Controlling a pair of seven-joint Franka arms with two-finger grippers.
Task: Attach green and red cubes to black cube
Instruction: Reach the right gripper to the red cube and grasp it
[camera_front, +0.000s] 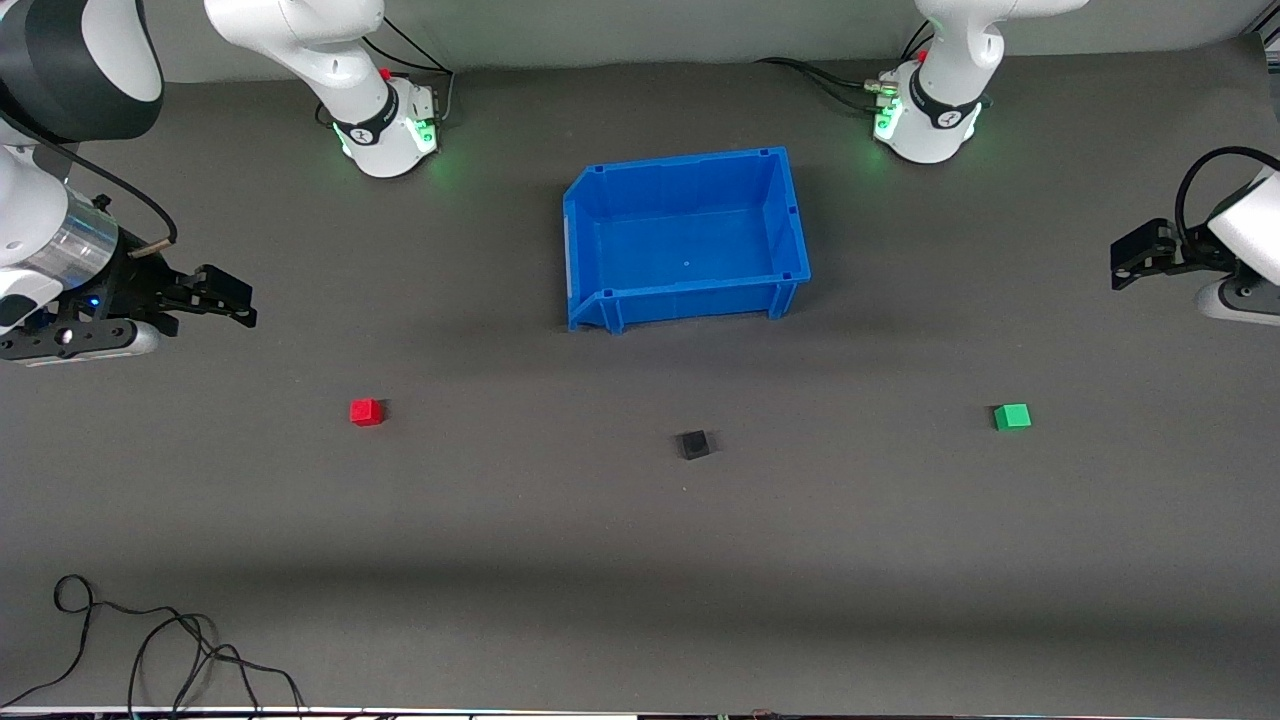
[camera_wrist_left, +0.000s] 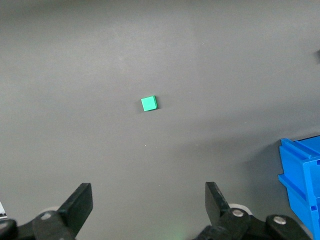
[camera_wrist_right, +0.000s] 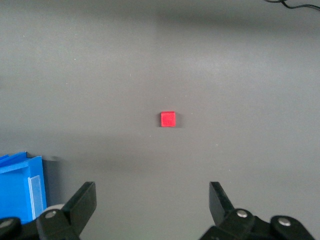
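The red cube (camera_front: 366, 411) lies on the grey table toward the right arm's end. The black cube (camera_front: 692, 444) lies near the middle, nearer the front camera than the blue bin. The green cube (camera_front: 1012, 416) lies toward the left arm's end. All three stand apart. My right gripper (camera_front: 232, 300) is open and empty over bare table at its end; the right wrist view shows its gripper (camera_wrist_right: 152, 197) apart from the red cube (camera_wrist_right: 168, 119). My left gripper (camera_front: 1128, 265) is open and empty over bare table at its end; the left wrist view shows its gripper (camera_wrist_left: 149, 197) apart from the green cube (camera_wrist_left: 148, 103).
An empty blue bin (camera_front: 690, 298) stands mid-table between the arm bases and the cubes; it also shows in the left wrist view (camera_wrist_left: 302, 175) and the right wrist view (camera_wrist_right: 20, 182). A loose black cable (camera_front: 150, 650) lies at the table's front edge toward the right arm's end.
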